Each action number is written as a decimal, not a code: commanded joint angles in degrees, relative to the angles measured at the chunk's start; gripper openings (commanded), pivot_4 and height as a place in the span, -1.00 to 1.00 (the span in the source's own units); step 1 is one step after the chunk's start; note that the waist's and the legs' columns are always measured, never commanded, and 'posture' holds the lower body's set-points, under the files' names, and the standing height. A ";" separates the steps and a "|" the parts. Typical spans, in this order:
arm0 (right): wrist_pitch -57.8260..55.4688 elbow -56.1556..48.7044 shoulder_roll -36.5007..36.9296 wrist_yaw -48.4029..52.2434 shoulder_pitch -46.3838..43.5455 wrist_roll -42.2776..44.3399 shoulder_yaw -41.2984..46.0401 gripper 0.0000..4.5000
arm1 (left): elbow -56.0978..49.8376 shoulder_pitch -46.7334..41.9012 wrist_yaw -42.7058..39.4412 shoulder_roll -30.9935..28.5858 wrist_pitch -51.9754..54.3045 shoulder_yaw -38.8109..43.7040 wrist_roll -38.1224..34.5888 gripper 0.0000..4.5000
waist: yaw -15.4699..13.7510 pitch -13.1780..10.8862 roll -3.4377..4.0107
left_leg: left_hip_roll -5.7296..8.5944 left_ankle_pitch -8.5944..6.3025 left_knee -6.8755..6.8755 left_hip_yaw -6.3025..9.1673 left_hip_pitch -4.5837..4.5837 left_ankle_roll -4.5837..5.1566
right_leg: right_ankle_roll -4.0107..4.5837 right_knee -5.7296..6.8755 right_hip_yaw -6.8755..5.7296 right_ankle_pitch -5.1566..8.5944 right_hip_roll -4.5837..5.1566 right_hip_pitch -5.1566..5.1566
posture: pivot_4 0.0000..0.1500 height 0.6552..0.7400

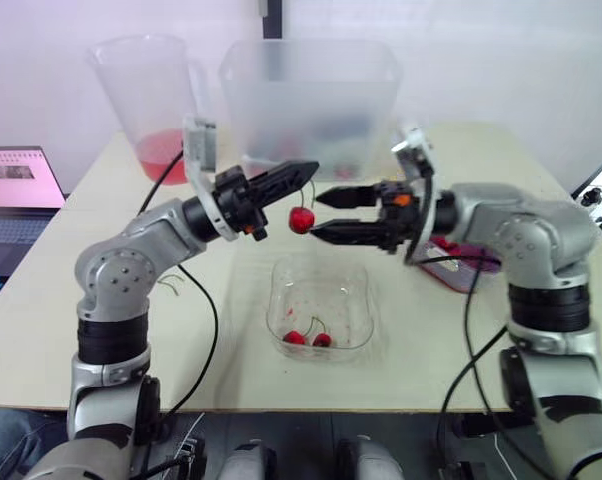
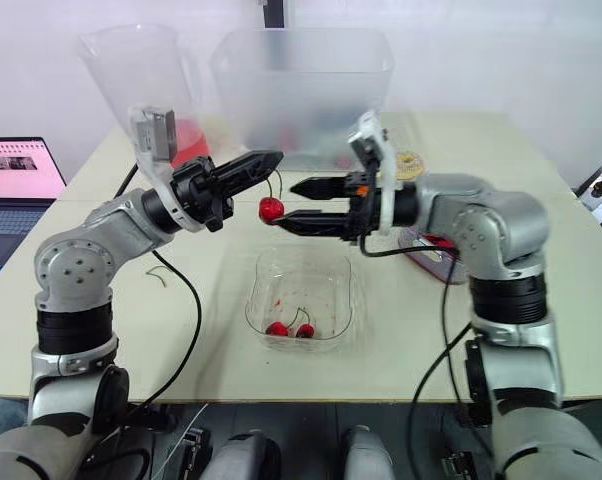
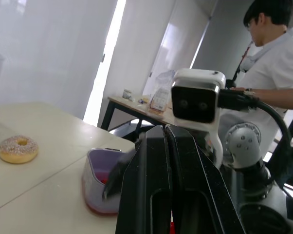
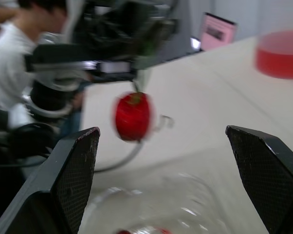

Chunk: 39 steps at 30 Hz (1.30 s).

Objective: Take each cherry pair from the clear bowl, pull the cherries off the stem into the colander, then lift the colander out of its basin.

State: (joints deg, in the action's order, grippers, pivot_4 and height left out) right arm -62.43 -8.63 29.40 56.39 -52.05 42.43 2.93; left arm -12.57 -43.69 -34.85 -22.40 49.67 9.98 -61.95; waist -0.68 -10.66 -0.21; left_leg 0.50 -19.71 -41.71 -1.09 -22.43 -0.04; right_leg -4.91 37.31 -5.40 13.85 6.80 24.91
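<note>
Cherry showing glossy, smooth red skin, catching light. Clear bowl looking like transparent plastic, shiny, glinting along rim. Pads of my right gripper showing matt black, fine cross-hatched texture. Fingers of my left gripper reading as smooth black plastic, slight sheen. Table appearing matt, smooth, cream. Tub and jug looking like frosted translucent plastic. Doughnut looking rough, sprinkle-coated.

Cherry: red. Bowl: clear, red-flecked; two red cherries inside. Jug: clear, red liquid. Tub: frosted white. Box: purple. Donut: tan, sprinkled. Table: cream. Laptop screen: pink. Left gripper, right gripper: black fingers.
</note>
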 commanded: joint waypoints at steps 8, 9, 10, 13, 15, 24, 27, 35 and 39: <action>-1.96 -2.16 -6.22 -9.43 0.74 6.45 2.56 0.36 | -3.08 -1.10 0.50 -1.25 0.36 0.62 -1.52 -1.00 | 0.03 0.00 0.00 | 0.03 0.00 0.01 0.00 0.00 0.00 | 0.00 0.00 0.00 0.00 -0.01 0.00 | 1.00 -0.27; -1.91 -2.30 -6.21 -9.73 0.84 6.71 2.43 0.14 | -3.12 -1.14 0.51 -1.28 0.36 0.58 -1.52 -1.00 | 0.07 0.00 0.00 | 0.03 0.00 0.01 0.00 0.00 0.00 | 0.00 0.00 0.00 0.00 -0.02 0.00 | 1.00 -0.27; -1.84 -2.31 -6.34 -10.21 0.89 6.88 2.42 0.14 | -3.12 -1.19 0.49 -1.27 0.33 0.53 -1.44 -1.00 | 0.11 0.00 0.00 | 0.02 0.00 0.02 0.00 0.00 0.01 | 0.00 0.00 0.00 0.00 -0.02 0.00 | 1.00 -0.27; -1.71 -2.44 -6.29 -10.99 1.09 7.28 2.13 0.14 | -3.22 -1.13 0.44 -1.28 0.42 0.63 -1.52 -1.00 | 0.13 0.00 0.00 | 0.02 0.00 0.03 -0.01 0.00 0.01 | 0.00 0.01 0.00 0.00 -0.03 0.00 | 1.00 -0.27; -1.87 -2.30 -6.25 -11.41 1.08 7.80 2.12 0.04 | -3.09 -1.16 0.38 -1.23 0.35 0.66 -1.42 -1.00 | 0.11 0.00 0.00 | 0.02 0.00 0.03 -0.01 0.00 0.01 | 0.00 0.00 0.00 0.00 -0.02 0.01 | 1.00 -0.27; -1.84 -2.96 -5.10 -11.43 1.99 8.00 0.82 -0.63 | -2.89 -1.18 0.25 -1.01 0.15 0.53 -1.22 -1.00 | 0.10 0.00 0.00 | 0.02 -0.01 0.03 0.00 0.00 0.02 | 0.00 0.00 0.00 0.00 -0.03 0.01 | 1.00 -0.27; -1.97 -3.21 -4.68 -11.26 2.60 8.00 0.13 -0.63 | -2.72 -1.24 0.11 -1.07 0.11 0.54 -1.07 -1.00 | 0.10 0.00 0.00 | 0.02 -0.01 0.03 0.00 0.00 0.02 | 0.00 0.00 0.00 0.00 -0.03 0.00 | 1.00 -0.27; -4.15 -3.41 -3.37 -10.57 6.47 9.13 -1.21 -0.63 | -2.76 -1.29 0.64 -0.63 -0.23 0.46 -0.81 -1.00 | 0.06 0.00 0.00 | 0.02 -0.01 0.04 0.00 0.00 0.03 | 0.00 -0.01 0.01 0.00 -0.02 0.00 | 1.00 -0.27; -4.16 -3.29 -0.93 -9.81 7.59 9.32 -0.53 -0.63 | -2.64 -1.44 0.68 -0.47 -0.25 0.41 -0.71 -1.00 | 0.05 0.00 0.00 | 0.02 -0.02 0.04 0.00 0.00 0.04 | 0.00 -0.01 0.01 0.00 -0.02 0.01 | 1.00 -0.27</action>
State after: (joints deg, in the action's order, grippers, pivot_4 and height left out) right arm -66.98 -10.07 27.18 45.71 -44.12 50.80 0.63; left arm -13.86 -43.69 -34.26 -22.88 50.45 9.88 -62.01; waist -0.63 -10.66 -0.21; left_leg 0.52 -19.73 -41.68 -1.09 -22.43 0.00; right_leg -4.91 37.30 -5.39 13.85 6.77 24.91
